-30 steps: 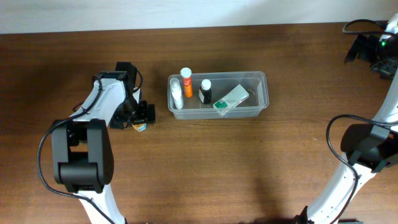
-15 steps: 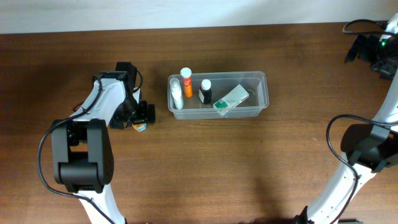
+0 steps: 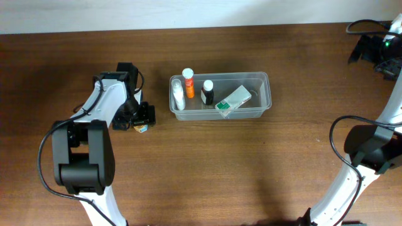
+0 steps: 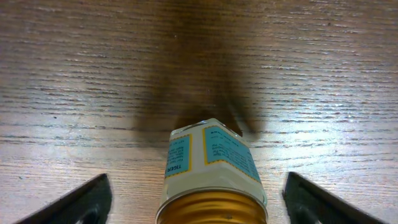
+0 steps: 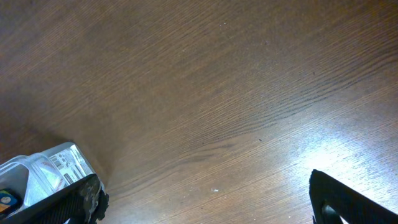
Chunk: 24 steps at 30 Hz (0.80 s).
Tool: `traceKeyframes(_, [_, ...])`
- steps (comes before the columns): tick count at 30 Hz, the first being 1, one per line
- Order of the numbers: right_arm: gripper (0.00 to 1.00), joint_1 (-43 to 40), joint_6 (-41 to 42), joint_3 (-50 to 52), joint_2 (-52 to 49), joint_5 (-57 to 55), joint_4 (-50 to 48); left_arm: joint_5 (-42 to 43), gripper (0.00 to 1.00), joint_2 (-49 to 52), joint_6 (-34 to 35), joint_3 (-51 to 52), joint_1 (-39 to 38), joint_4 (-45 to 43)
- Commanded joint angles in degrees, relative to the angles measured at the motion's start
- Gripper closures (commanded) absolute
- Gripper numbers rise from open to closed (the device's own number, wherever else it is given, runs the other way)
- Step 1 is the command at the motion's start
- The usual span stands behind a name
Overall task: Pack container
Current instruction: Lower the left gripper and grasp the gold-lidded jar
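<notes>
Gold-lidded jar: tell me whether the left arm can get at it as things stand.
Probably yes: the open left claw straddles the gold-lidded jar, and nothing stands between them.

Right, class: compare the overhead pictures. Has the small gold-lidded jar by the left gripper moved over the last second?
No. The jar lies at the same spot on the table, with the same gap to the left end of the container as before.
</notes>
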State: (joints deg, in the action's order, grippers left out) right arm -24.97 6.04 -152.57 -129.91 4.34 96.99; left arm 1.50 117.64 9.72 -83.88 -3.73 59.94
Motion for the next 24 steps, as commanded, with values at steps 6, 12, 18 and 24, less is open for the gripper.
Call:
traceKeyframes(6, [0.02, 0.2, 0.4, 0.2, 1.9, -0.5, 0.3, -0.4, 0.22, 0.8, 0.1, 0.5, 0.3, 0.0])
traceKeyframes(12, [0.01, 0.2, 0.4, 0.2, 1.9, -0.5, 0.3, -0.4, 0.27, 2.2, 0.1, 0.5, 0.3, 0.0])
traceKeyframes(18, [0.02, 0.2, 0.4, 0.2, 1.9, -0.5, 0.3, -0.8, 0.28, 3.8, 0.1, 0.5, 0.3, -0.2])
traceKeyframes(24, [0.02, 0.2, 0.4, 0.2, 1.9, -0.5, 0.3, -1.5, 0.28, 3.8, 0.0, 0.5, 0.3, -0.4])
